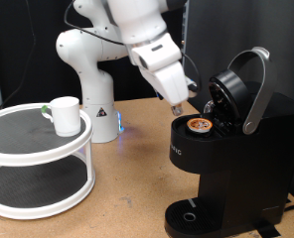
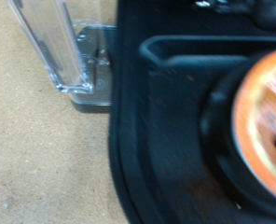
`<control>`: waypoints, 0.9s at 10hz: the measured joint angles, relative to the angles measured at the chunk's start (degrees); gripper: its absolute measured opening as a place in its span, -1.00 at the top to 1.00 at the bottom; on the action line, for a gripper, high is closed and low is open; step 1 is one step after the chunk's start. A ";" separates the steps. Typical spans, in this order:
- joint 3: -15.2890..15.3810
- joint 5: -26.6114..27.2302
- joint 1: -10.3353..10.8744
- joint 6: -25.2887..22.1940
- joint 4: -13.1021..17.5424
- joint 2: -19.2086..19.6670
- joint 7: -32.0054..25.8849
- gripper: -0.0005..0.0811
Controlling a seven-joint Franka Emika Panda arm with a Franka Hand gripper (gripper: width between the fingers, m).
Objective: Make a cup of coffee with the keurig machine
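Observation:
The keurig machine (image 1: pixel 231 164) stands at the exterior view's right, black, with its lid (image 1: pixel 241 87) raised. A small pod with an orange-brown top (image 1: pixel 198 124) sits in its open chamber. My gripper (image 1: pixel 179 108) hangs just above the machine's top, slightly to the exterior view's left of the pod, with nothing seen between its fingers. The white cup (image 1: pixel 65 114) stands on a round white shelf stand (image 1: pixel 38 149) at the left, far from the gripper. In the wrist view the pod's orange top (image 2: pixel 269 121) sits in the black housing (image 2: pixel 166 140); no fingers show there.
A clear water tank (image 2: pixel 59 47) stands beside the machine in the wrist view. The round drip tray (image 1: pixel 192 215) is at the machine's base. The robot's white base (image 1: pixel 92 94) stands behind the shelf stand. The tabletop is brown wood.

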 joint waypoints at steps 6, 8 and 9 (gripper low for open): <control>-2.65 1.53 -1.34 -0.40 1.03 -1.26 -1.79 -0.98; -3.33 4.53 -1.34 -0.79 1.83 -1.87 -1.79 -0.98; -3.62 5.65 -1.34 -1.58 2.82 -2.28 -1.63 -0.98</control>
